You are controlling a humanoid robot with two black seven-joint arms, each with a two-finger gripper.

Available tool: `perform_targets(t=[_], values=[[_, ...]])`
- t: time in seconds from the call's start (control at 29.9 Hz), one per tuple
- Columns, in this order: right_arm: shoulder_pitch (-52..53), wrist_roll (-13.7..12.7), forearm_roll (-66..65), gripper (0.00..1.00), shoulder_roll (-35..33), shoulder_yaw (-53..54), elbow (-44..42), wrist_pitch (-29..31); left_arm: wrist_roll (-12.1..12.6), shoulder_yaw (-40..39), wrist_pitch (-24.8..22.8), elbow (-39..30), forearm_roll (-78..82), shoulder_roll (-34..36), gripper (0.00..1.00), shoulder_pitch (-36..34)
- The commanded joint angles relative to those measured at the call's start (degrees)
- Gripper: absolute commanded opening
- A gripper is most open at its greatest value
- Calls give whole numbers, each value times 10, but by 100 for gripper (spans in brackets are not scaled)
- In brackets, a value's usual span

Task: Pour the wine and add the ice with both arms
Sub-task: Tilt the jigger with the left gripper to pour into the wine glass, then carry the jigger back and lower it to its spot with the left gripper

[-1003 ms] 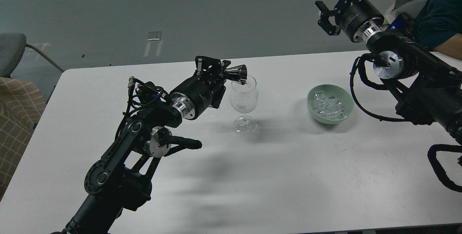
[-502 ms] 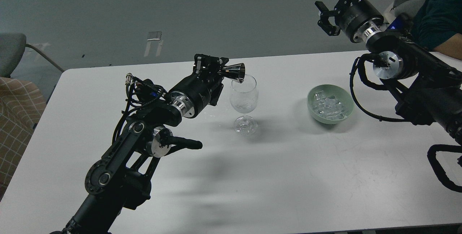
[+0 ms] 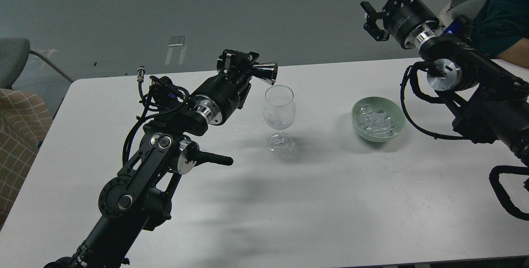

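Two grippers inspected over white table.
Left gripper clamps metal jigger, tipped sideways just above wine glass; right gripper spread wide, empty, raised beyond green bowl holding ice.

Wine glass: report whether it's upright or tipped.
Upright. The wine glass stands on its foot on the white table, stem vertical, rim level, just below the jigger held sideways by the left gripper.

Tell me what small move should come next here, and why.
Probably bring the right gripper down toward the green bowl of ice. The left gripper holds the metal measuring cup tipped on its side beside the wine glass, clear of the rim, so pouring looks finished. The right gripper hangs open and empty, high beyond the table.
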Motion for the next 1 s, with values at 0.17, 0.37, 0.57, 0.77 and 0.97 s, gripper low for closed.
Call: perform_targets(t=[0.17,0.37,0.57,0.77,0.97], values=[[0,0,0,100,0,0,0,0,-8,28,0,-11,30,21,7,-5],[0,0,0,100,0,0,0,-1,-7,28,0,-14,30,23,7,-4],[0,0,0,100,0,0,0,0,-8,30,0,-14,77,32,8,-5],[0,0,0,100,0,0,0,0,-7,44,0,-14,122,39,8,-10],[-2,0,0,100,-1,0,0,0,-6,44,0,-14,123,37,8,-12]])
